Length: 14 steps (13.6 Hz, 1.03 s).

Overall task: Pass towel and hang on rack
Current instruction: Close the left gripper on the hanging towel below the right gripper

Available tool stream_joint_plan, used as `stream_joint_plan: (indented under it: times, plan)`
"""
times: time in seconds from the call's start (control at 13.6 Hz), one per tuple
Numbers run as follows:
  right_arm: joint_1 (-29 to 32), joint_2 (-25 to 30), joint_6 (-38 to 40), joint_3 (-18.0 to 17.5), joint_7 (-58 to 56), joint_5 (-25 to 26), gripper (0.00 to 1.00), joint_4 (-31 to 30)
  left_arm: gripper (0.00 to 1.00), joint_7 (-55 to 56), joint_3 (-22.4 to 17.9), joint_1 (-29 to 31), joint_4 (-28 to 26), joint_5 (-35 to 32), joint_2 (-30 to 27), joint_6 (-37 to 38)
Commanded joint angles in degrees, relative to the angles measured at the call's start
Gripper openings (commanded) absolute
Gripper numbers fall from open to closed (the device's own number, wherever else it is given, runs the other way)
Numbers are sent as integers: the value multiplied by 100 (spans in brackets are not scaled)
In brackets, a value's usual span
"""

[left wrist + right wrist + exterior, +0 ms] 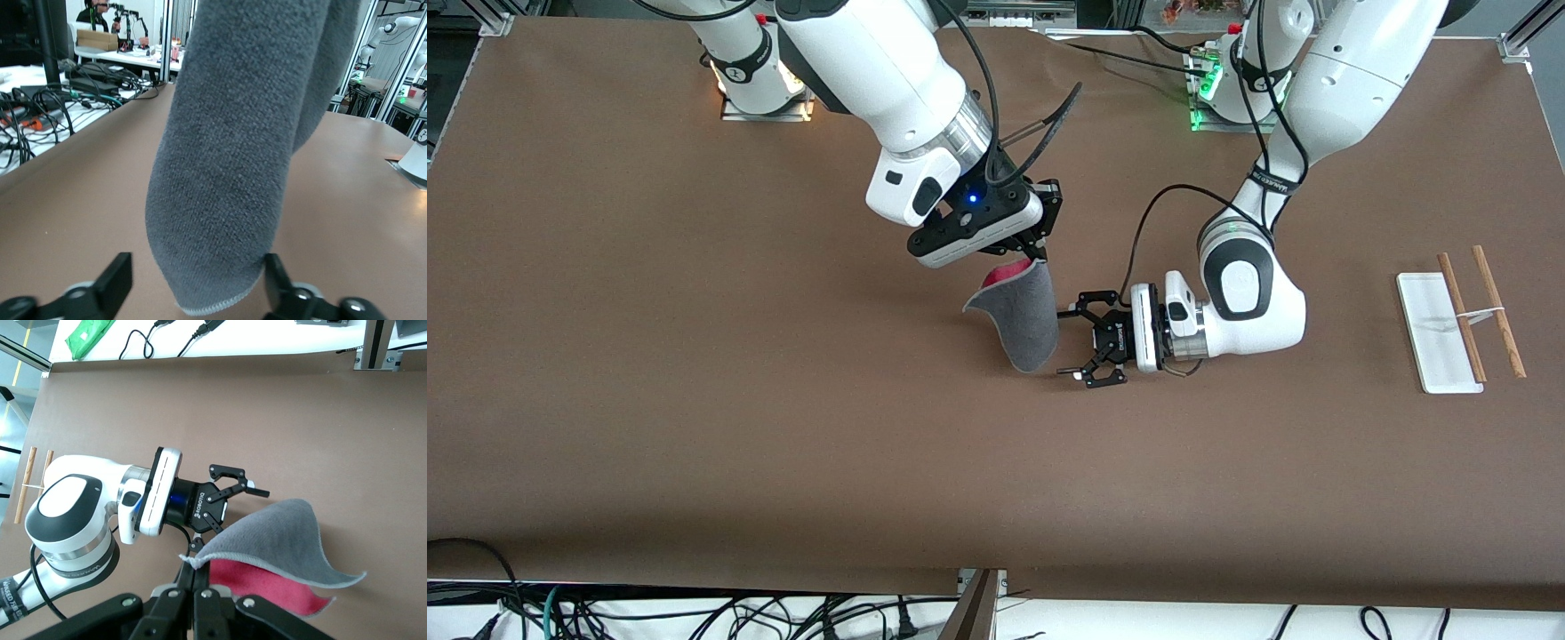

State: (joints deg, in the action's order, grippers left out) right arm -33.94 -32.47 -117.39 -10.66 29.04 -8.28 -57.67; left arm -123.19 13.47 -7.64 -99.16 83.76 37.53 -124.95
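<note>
The dark-grey towel (1024,320) with a pink-red reverse hangs from my right gripper (1037,259), which is shut on its stitched corner (195,562) above the middle of the table. My left gripper (1074,343) is open and level, its two fingers (113,283) on either side of the towel's lower hanging end (220,200) without closing on it. The rack (1463,316), a white base with two brown rods, stands at the left arm's end of the table.
The brown table (694,400) carries only the rack. Cables hang from both arms over the table near the bases. The front edge has cables below it.
</note>
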Motion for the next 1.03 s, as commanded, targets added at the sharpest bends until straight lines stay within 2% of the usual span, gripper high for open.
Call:
stream_joint_plan:
  times: [0.0,0.22,0.74,0.81,0.88,0.96]
  plan:
    - [28,74,-3,-33,31,-86,0,-34,35,-364,24,-18,-77,438,-44,-29]
    - [28,74,-12,-33,31,-95,0,-34,0,-399,59,-141,-59,589,-44,-64]
    - [45,74,-12,-24,31,-95,0,-34,0,-460,42,-115,-42,467,-123,-47]
    - [63,74,-12,-16,23,-103,20,-43,0,-600,42,-97,-33,423,-166,-47]
    - [80,74,-12,2,-4,-112,57,-43,0,-593,42,-89,-33,422,-210,-47]
    - [107,74,-12,11,-30,-121,100,-43,0,-566,42,-80,-33,413,-228,-47]
